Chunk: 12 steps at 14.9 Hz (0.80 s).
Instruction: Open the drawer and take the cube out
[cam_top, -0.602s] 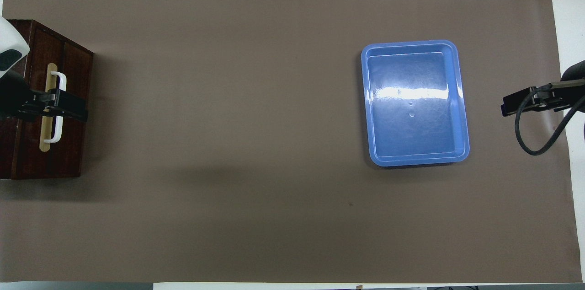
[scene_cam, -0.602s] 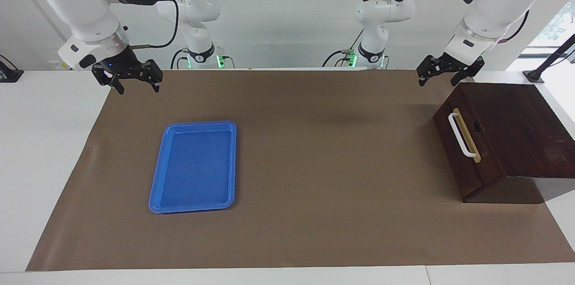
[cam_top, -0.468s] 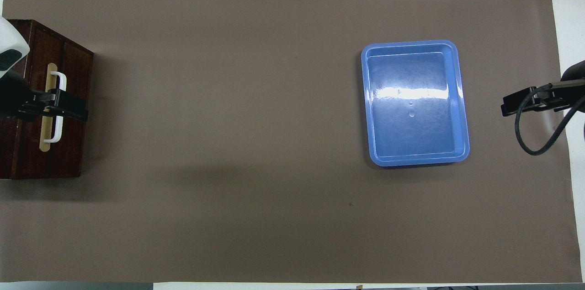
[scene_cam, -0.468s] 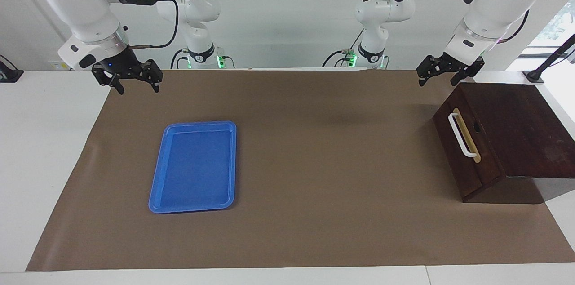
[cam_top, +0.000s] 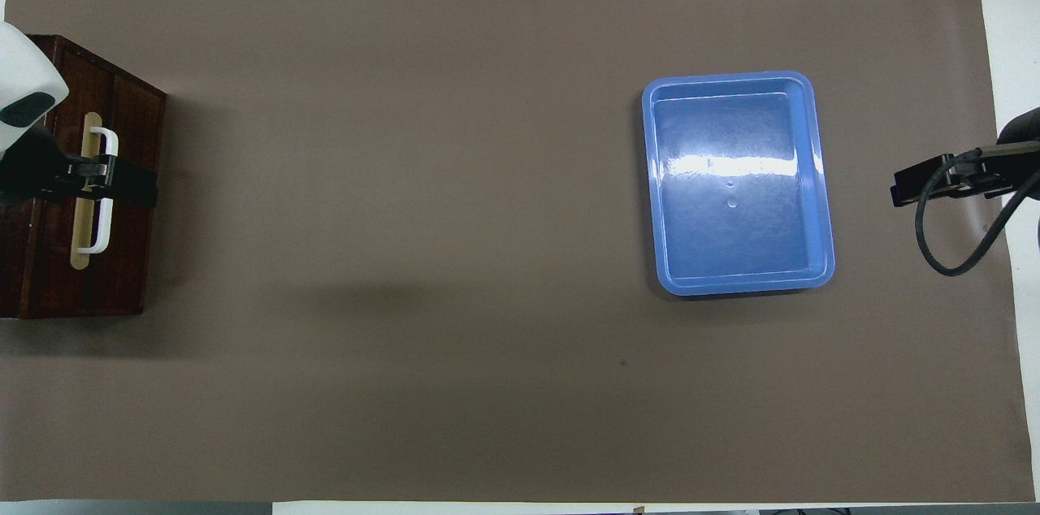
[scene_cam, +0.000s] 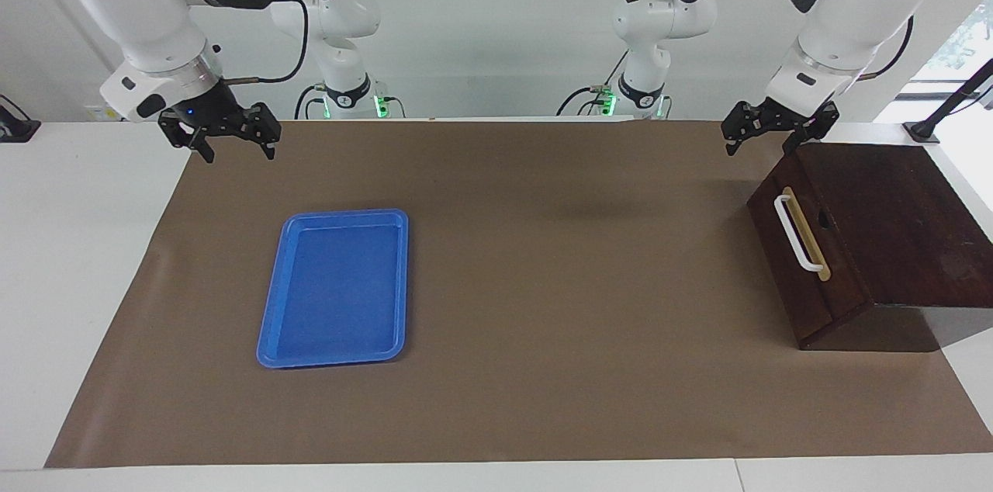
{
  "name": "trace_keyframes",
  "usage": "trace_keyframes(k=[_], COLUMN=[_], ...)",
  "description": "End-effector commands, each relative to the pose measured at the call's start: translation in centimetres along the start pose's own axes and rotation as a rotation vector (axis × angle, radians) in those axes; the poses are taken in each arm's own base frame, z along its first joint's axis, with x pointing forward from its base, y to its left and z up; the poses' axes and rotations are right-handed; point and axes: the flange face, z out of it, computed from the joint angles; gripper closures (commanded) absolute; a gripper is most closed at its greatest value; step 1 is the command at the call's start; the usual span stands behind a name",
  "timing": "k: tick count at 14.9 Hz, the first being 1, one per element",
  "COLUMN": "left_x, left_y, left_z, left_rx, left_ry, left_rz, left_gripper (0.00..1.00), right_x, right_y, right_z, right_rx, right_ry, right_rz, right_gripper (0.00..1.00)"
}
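Drawer (scene_cam: 803,259) of the dark brown wooden box (scene_cam: 892,236) is shut, at the left arm's end of the worktop (scene_cam: 543,282), its white bar handle (scene_cam: 795,232) on the tan strip facing the worktop's middle. Small yellow cube is not visible, presumably inside. Step in hand, as I read it: approach for the handle grasp. Left end effector (scene_cam: 764,136) hangs in the air at the box's upper corner on the robots' side, fingers spread wide, holding nothing; the overhead view puts it across the handle (cam_top: 99,190), but the facing view shows it well above and clear of the bar. To do this well: bring it down in front of the drawer face, straddle the bar near its midpoint with one finger on each side, close fully, then pull straight out along the drawer's axis toward the worktop's middle. An off-centre grip or a slanted pull could jam the drawer or drag the whole box across the brown paper mat (scene_cam: 504,399). Left arm pose: forearm slopes down from above the box, wrist pitched down; exact finger alignment to the bar is hard to read from here. Right end effector (scene_cam: 229,144) waits in the air over the mat corner by its own base, also wide and empty, with the blue plastic tray (scene_cam: 335,356) farther out on the mat.
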Motion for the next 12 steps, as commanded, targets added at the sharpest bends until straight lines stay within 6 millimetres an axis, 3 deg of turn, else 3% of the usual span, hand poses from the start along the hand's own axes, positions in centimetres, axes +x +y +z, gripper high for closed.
trace_keyframes(k=[1,3,8,12], left_x=[-0.8,-0.3,0.9,1.2], left_y=[1.4,2.4,1.4,-2.0], left_z=[3.8,6.7,12.6,16.1], left_rx=[0.094,0.200,0.330,0.337], left_ry=[0.041,0.051,0.050,0.070], left_rz=[0.075,0.146,0.235,0.219], left_gripper=[0.00,0.00,0.00,0.00], right_x=[-0.5,-0.5,-0.4,-0.4], right_y=[0.1,0.2,0.3,0.4], right_z=[-0.3,-0.3,-0.4,-0.4], right_rx=[0.001,0.001,0.000,0.000], right_ry=[0.000,0.001,0.007,0.009], right_rz=[-0.014,-0.017,-0.014,-0.011], right_gripper=[0.00,0.00,0.00,0.00])
